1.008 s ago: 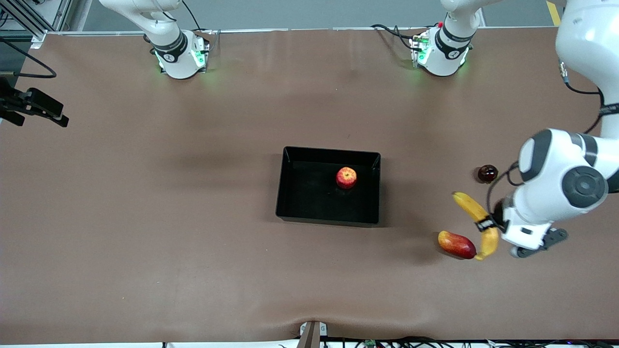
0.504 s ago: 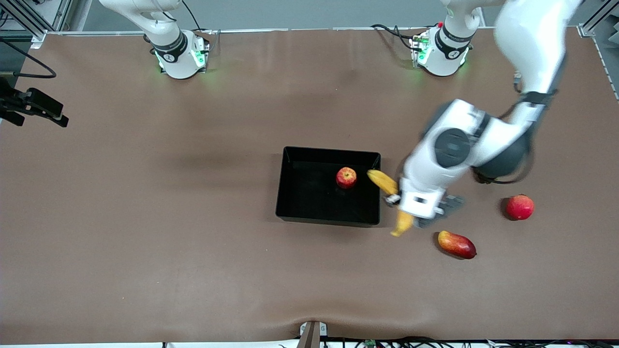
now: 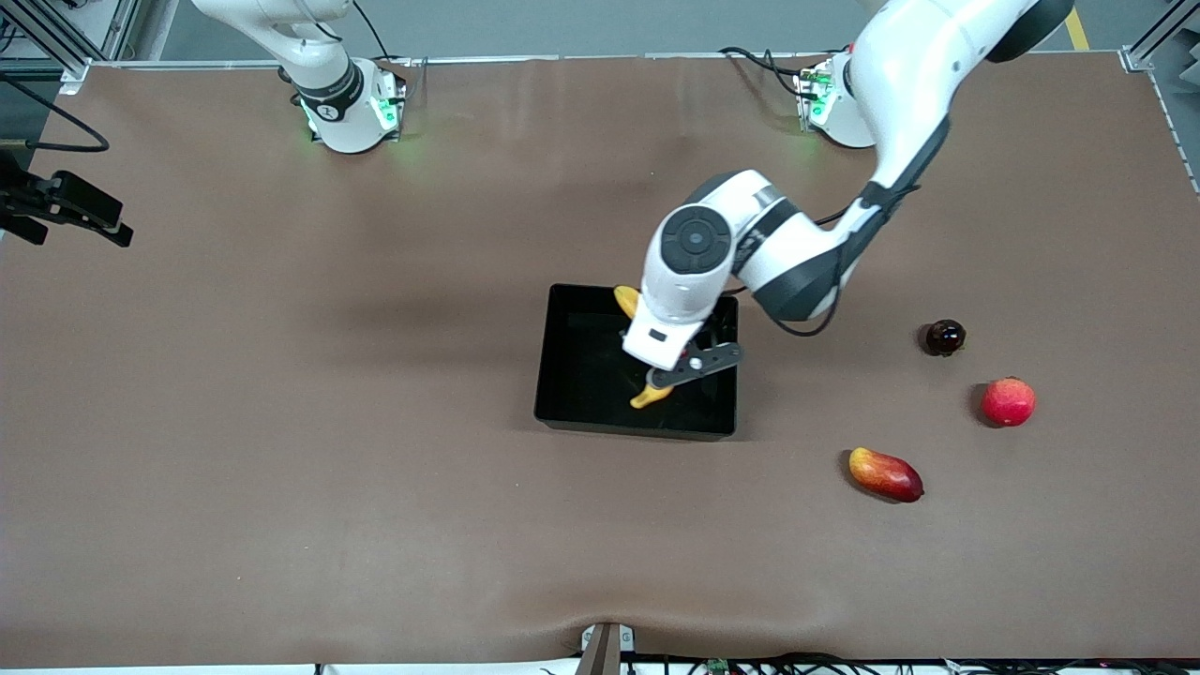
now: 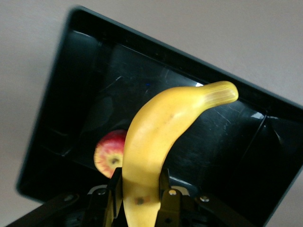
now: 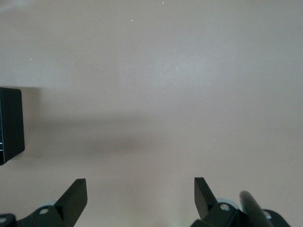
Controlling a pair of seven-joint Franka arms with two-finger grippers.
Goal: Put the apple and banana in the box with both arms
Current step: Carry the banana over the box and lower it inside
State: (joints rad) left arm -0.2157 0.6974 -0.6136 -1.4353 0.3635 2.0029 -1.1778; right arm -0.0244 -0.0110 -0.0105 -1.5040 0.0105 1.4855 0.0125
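Observation:
My left gripper [image 3: 647,364] is shut on the yellow banana [image 3: 625,301] and holds it over the black box [image 3: 565,361]. In the left wrist view the fingers [image 4: 163,182] clamp the banana [image 4: 156,127] near one end, and the rest curves out above the box floor [image 4: 71,94]. The small red apple [image 4: 110,154] lies in the box under the banana; in the front view the left arm hides it. My right gripper [image 5: 140,196] is open and empty over bare table, with a corner of the box [image 5: 9,124] at the edge of its view.
Toward the left arm's end of the table lie an oblong red-and-yellow fruit [image 3: 885,474], a plain pinkish-red round fruit [image 3: 1008,402] and a small dark round fruit [image 3: 945,337]. My black right gripper juts in at the right arm's end.
My left arm has swung the banana from beside the oblong fruit to over the box. It now covers the apple in the front view. The right arm has not moved.

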